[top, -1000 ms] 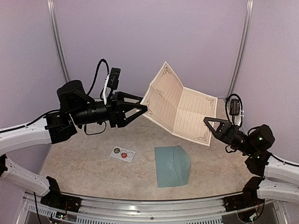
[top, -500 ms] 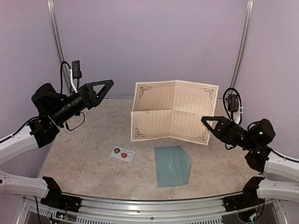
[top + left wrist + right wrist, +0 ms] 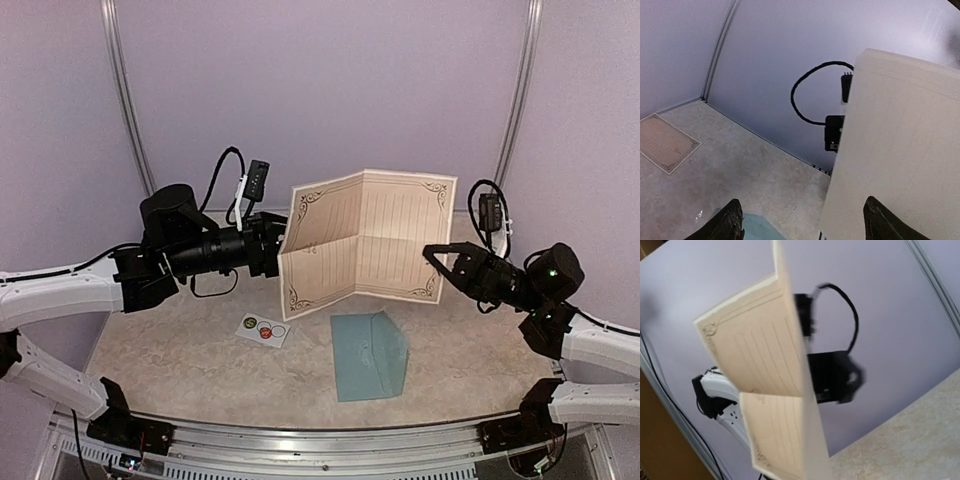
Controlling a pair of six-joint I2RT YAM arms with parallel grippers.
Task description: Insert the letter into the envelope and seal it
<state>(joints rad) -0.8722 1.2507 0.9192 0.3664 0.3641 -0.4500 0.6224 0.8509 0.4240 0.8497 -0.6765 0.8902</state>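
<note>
The letter (image 3: 365, 240), a cream lined sheet with an ornate border, hangs upright above the table, bent along its vertical crease. My right gripper (image 3: 437, 272) is shut on its lower right corner. In the right wrist view the letter (image 3: 775, 405) fills the middle and my fingers do not show. My left gripper (image 3: 277, 248) is open at the letter's left edge. In the left wrist view the sheet's back (image 3: 900, 150) stands at the right, behind one fingertip. The teal envelope (image 3: 368, 355) lies flat on the table below, and a corner of it shows in the left wrist view (image 3: 757, 231).
A small white card with round stickers (image 3: 264, 329) lies left of the envelope. In the left wrist view another cream bordered sheet (image 3: 665, 142) lies flat on the table near the back wall. Purple walls enclose the table.
My left arm has swung from raised at the back left down to the letter's left edge. The letter has bent more along its vertical crease. The right gripper has lifted slightly.
</note>
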